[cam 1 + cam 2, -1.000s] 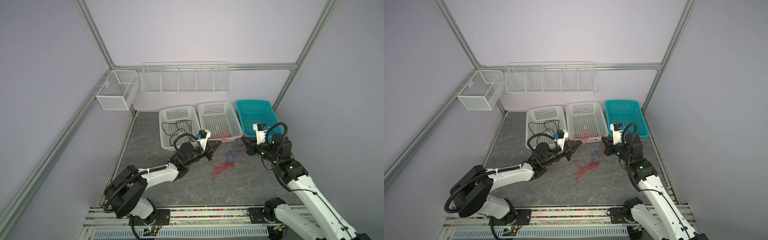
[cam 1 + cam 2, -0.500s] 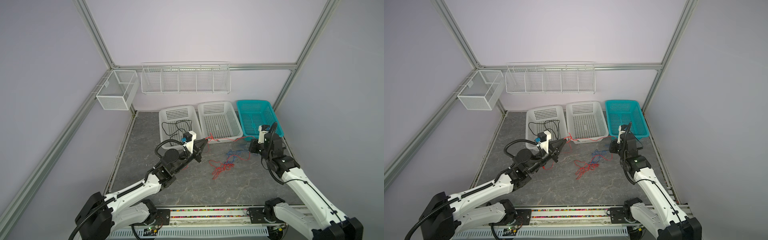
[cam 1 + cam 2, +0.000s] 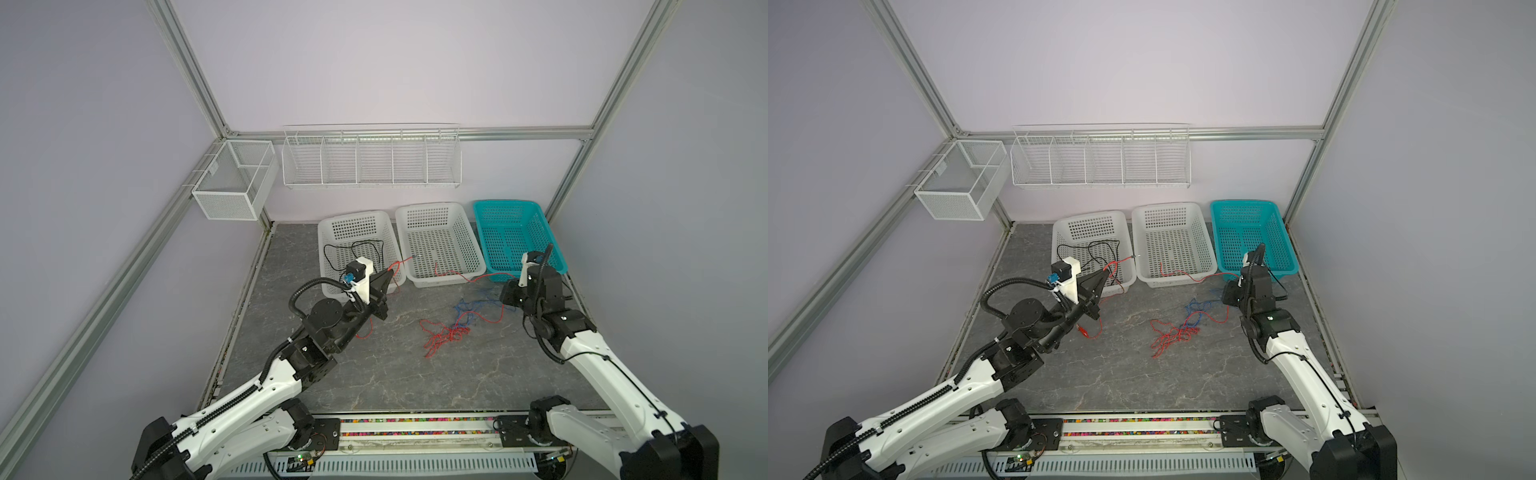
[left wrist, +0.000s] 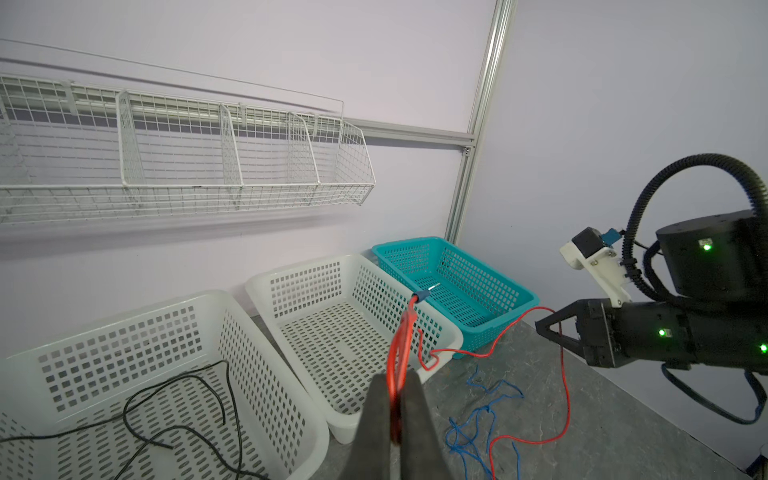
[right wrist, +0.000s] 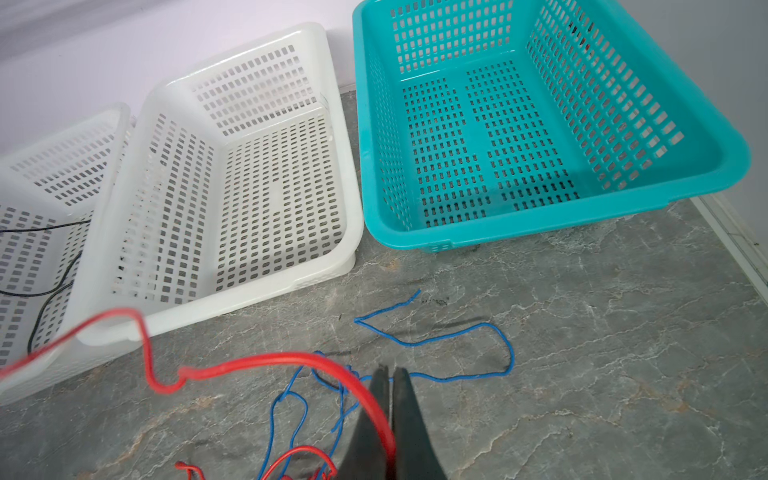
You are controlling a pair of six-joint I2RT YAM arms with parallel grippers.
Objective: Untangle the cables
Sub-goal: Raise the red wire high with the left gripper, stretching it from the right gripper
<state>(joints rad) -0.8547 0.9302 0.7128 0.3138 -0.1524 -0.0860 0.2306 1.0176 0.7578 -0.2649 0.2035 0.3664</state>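
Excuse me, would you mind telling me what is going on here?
Cable untangling is under way. The left gripper and right gripper are each shut on a thin red cable, strung between them. A thin blue cable lies tangled with red strands on the grey stone-patterned table; a thin black cable lies in a white perforated plastic basket.

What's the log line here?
left gripper shut on red cable | right gripper shut on red cable | blue cable on table
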